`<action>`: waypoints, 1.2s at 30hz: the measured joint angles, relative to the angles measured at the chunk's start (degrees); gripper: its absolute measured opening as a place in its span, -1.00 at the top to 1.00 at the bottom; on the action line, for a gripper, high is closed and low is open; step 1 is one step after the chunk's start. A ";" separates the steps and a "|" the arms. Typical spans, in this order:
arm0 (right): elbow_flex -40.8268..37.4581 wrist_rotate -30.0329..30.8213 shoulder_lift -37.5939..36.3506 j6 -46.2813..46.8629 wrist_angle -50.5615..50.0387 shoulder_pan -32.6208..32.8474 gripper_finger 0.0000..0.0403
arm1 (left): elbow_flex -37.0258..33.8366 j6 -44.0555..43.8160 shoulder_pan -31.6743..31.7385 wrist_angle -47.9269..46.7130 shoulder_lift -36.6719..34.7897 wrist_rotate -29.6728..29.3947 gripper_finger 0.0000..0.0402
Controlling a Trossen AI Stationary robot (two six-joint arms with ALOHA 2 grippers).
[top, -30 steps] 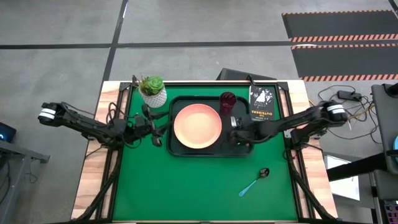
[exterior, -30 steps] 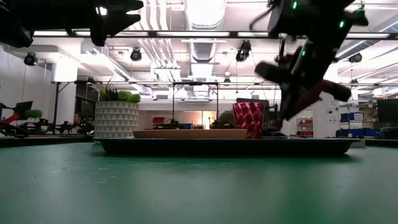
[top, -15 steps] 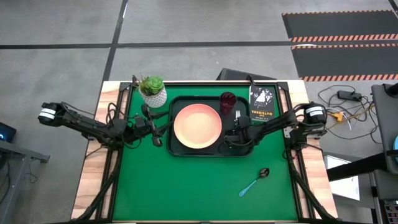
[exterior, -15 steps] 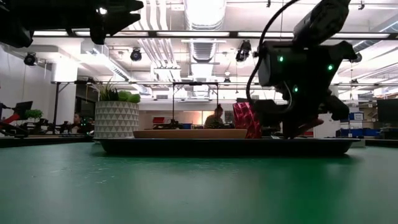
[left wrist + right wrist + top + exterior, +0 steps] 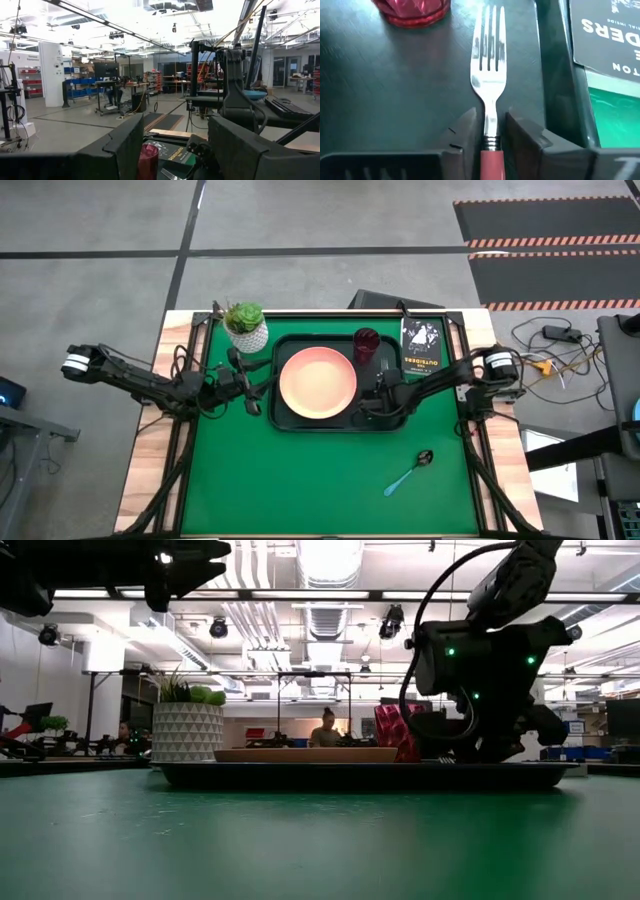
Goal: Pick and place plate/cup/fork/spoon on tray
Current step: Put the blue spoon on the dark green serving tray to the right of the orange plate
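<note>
High view: fork (image 5: 489, 75) tines point toward cup (image 5: 366, 342).

Layout on the worktop (image 5: 300, 480)

The tray (image 5: 290, 420) holds the plate (image 5: 318, 383), with the cup (image 5: 366, 343) and fork (image 5: 489, 75) to its right; the spoon (image 5: 409, 472) lies outside, nearer the front.

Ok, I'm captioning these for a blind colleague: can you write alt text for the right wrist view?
A fork lies flat on the dark tray, its pink-red handle between the right gripper's slightly parted fingers. The maroon cup stands beyond its tines, and a black booklet lies beside the tray.
</note>
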 joint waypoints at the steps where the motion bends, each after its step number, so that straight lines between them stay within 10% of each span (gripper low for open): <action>1: 0.00 -0.74 -0.64 -0.54 -0.50 0.00 0.49 | 0.00 -0.01 0.00 0.00 0.00 0.00 0.00; 12: 0.01 -16.78 -18.03 -9.25 -6.78 0.61 0.33 | -0.02 -0.10 0.00 -0.03 0.00 0.00 0.00; 19: 0.04 -37.43 -26.92 -15.32 -4.73 5.52 0.31 | -0.02 -0.10 0.00 -0.04 0.04 0.00 0.00; 31: -0.06 -54.15 -21.70 20.92 -2.18 25.42 0.32 | -0.02 -0.51 0.00 -3.01 0.05 -0.01 0.00; 36: 1.51 -51.54 -17.41 34.40 -2.27 32.52 0.35 | -0.02 -0.51 0.00 -3.06 0.48 -0.01 0.00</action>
